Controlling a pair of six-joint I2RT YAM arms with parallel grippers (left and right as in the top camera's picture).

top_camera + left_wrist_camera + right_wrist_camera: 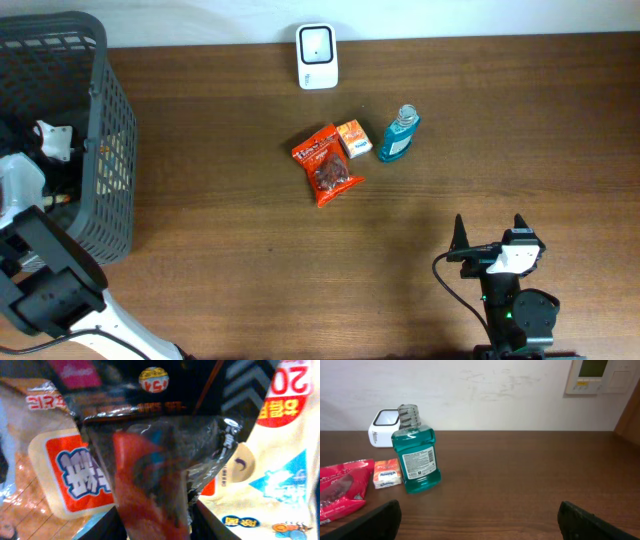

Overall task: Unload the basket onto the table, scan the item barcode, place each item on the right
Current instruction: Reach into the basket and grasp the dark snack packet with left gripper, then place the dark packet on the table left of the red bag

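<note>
Black right end effector (480,517) gapes empty; left end effector (155,515), against packets (65,470), partly open.

Overhead, you look straight down on the table (250,260). Your left wrist view sits tight against packets (60,470). Your right wrist looks low across it, sharing scanner (382,427) and bottle (415,460) with overhead.

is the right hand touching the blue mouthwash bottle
Apart. The overhead view shows bare table between the open right hand and the bottle.
</note>
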